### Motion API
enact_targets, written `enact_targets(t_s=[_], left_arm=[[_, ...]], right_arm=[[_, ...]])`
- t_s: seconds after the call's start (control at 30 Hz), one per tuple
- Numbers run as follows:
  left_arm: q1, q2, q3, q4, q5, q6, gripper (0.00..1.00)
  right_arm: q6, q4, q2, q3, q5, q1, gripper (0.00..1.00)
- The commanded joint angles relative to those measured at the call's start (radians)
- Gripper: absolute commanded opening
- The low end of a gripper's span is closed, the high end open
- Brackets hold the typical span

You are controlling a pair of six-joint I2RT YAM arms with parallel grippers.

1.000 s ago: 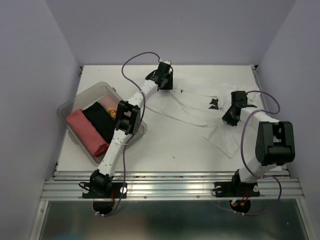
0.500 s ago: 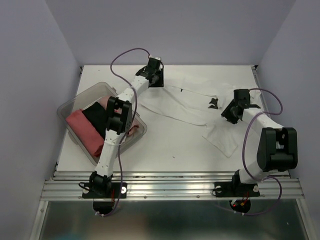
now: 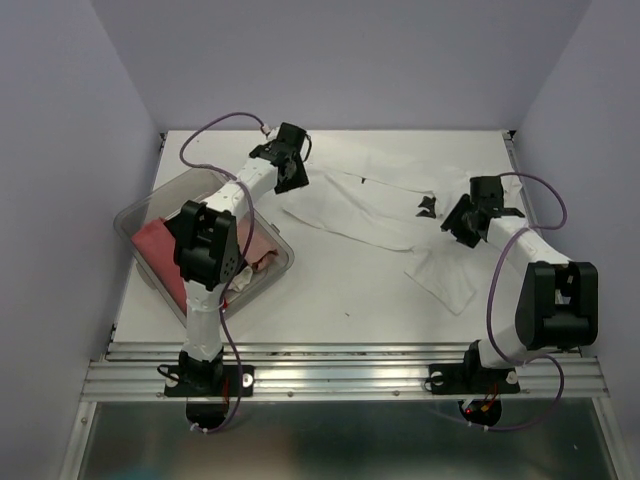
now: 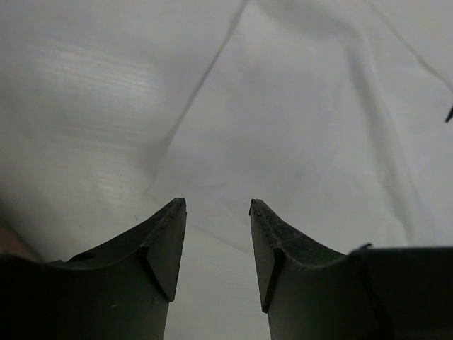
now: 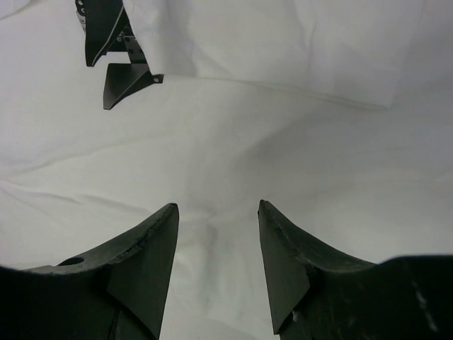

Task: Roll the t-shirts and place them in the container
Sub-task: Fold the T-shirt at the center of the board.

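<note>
The plain white thin-cloth t-shirt (image 3: 385, 195) lies spread and wrinkled across the far right of the pale worktop (image 3: 340, 300), not yet rolled. My left fingers (image 4: 166, 241) hang released at its left end, with nothing between them. My right fingers (image 5: 152, 248) are released too, above the cloth near the small dark neck label (image 3: 428, 207). My worry is that pinching a single layer, or trapping those wrinkles, would skew the roll. A salmon-pink shirt (image 3: 150, 240) waits in the clear plastic tub (image 3: 140, 203).
</note>
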Motion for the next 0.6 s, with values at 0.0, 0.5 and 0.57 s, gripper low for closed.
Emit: enact_targets(t_s=[0.0,0.5,0.57], left_arm=[[-0.005,-0.033,-0.081,-0.053,-0.029,-0.213,0.52],[-0.011,0.023,-0.101,-0.1,-0.105,-0.392,0.73],[-0.012,0.013,-0.122,-0.08,-0.105,-0.399,0.75]], right_arm=[[-0.034,-0.001,-0.018,0.06,-0.018,-0.007,0.55],[-0.046,-0.001,-0.007,0.062,-0.061,-0.007,0.56],[-0.046,-0.001,-0.009,0.059,-0.061,-0.007,0.56]])
